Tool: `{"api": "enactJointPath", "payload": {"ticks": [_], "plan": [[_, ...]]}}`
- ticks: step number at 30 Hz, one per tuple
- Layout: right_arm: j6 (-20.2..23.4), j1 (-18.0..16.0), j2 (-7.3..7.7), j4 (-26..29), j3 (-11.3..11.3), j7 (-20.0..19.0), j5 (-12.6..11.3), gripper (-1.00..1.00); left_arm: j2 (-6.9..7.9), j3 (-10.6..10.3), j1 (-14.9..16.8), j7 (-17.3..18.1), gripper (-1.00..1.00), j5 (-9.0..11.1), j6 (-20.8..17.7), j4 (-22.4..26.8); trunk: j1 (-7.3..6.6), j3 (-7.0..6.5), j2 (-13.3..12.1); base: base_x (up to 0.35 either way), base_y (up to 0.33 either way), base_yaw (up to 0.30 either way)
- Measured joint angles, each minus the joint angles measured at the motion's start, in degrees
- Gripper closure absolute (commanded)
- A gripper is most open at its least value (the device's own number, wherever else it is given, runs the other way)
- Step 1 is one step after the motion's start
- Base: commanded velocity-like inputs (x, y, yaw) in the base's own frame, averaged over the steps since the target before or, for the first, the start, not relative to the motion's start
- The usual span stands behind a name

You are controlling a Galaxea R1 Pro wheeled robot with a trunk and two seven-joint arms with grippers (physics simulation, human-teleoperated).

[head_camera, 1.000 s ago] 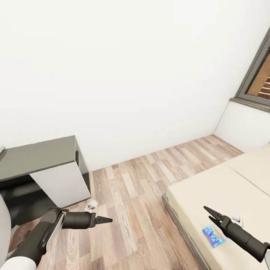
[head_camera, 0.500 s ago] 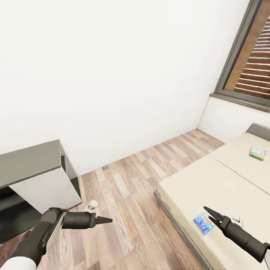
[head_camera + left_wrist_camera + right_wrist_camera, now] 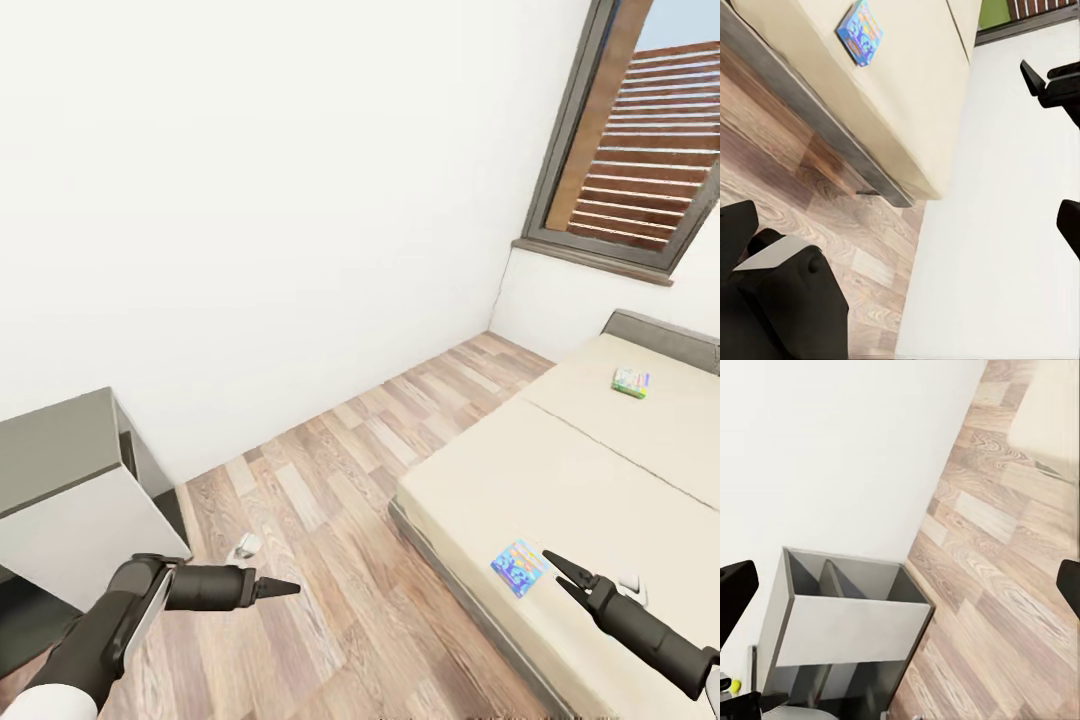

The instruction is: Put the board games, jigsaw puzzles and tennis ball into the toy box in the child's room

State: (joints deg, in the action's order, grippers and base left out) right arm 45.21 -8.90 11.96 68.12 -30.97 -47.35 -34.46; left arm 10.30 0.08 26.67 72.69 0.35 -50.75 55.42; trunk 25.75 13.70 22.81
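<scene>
Two board games lie on the cream bed (image 3: pixel 600 470). A blue one (image 3: pixel 519 568) sits near the bed's front corner and also shows in the left wrist view (image 3: pixel 860 31). A green one (image 3: pixel 631 382) lies far back near the headboard. My right gripper (image 3: pixel 553 563) hovers open just right of the blue game, above the mattress, holding nothing. My left gripper (image 3: pixel 288 587) hangs over the wood floor, left of the bed, its fingers wide apart and empty in its wrist view (image 3: pixel 904 225). The toy box and jigsaw puzzles are out of view.
A low cabinet (image 3: pixel 60 450) with a dark grey top and white front stands at the left, also in the right wrist view (image 3: pixel 847 622). A small white part of my left arm shows beside it. A window (image 3: pixel 640 150) with slats is above the bed.
The camera has swung right: the cabinet slid toward the left edge, more of the bed and window came in, and the green board game appeared. Both arms keep their pose.
</scene>
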Motion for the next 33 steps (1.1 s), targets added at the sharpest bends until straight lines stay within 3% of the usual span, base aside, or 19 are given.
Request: {"api": "enactJointPath", "payload": {"ticks": [33], "plan": [[0.0, 0.0, 0.00, -0.1, 0.0, 0.0, -0.1, -1.00, -0.13, -0.2, 0.0, 0.0, -1.00, -0.1, 0.0, 0.0, 0.00, 1.09, 0.0, 0.000, 0.104, -0.261]]}}
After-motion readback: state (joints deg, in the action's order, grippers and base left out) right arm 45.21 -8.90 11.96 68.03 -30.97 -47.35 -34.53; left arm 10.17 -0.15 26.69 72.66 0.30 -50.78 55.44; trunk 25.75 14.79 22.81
